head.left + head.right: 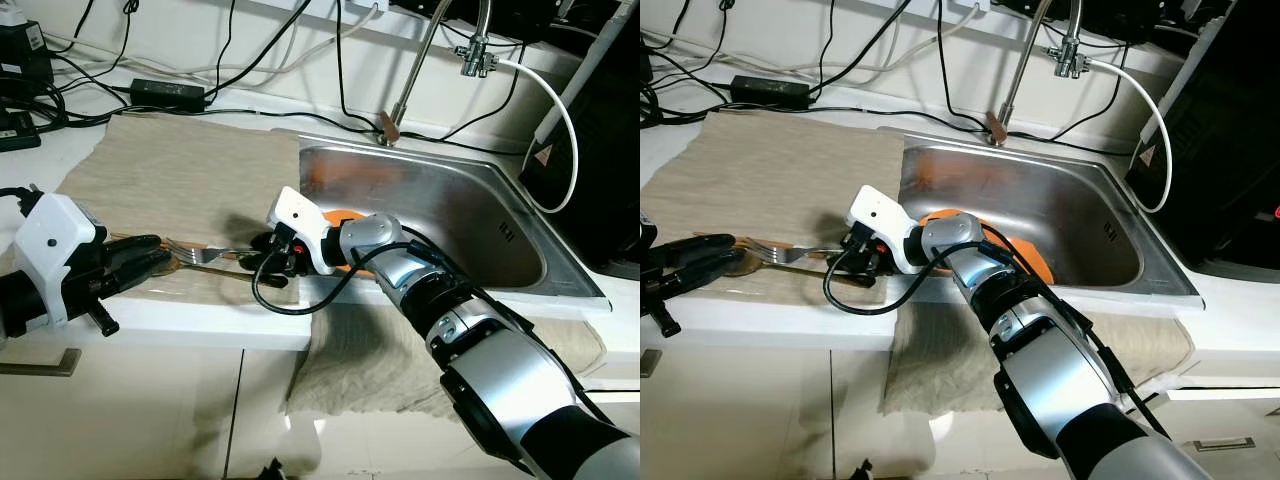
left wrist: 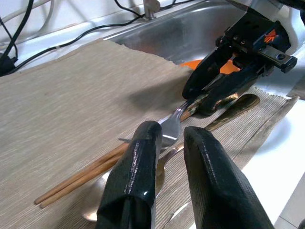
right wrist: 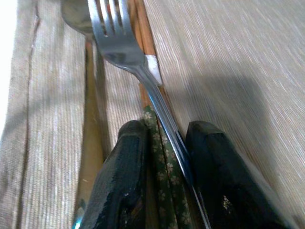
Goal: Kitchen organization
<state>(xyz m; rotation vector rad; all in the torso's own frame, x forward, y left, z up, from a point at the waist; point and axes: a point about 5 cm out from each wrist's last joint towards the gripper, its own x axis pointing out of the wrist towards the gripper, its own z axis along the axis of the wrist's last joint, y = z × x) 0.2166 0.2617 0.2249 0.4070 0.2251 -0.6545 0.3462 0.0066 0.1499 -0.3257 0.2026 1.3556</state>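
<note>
Looks like we're mid cutlery-sorting here: the utensils are lying in a bundle on the cloth (image 1: 180,165) spread over the bench (image 1: 200,325), just left of the sink (image 1: 450,200), and the step in hand seems to be picking the fork (image 1: 200,253) out of that pile. The right pincer (image 1: 268,250) is down low on the cloth with its fingers narrow around the fork's handle end; in the right wrist view the handle runs right between the two black fingers (image 3: 125,167), along with the patterned ends of the chopsticks (image 2: 95,168) underneath. Honestly I can't tell from these shots if it has pinched just the fork or the chopsticks too, the stuff is packed that tight. The left pincer (image 2: 167,157) sits at the other end of the bundle, part open, fingers either side of the fork's tines and seemingly holding nothing. A spoon (image 2: 233,107) lies beside the lot, and something orange (image 1: 340,215) sits in the sink behind the right wrist. Next move, I'd guess, is a clean lift of the fork, which means not dragging the chopsticks up with it, and the left one probably needs to back off or steady the rest.
</note>
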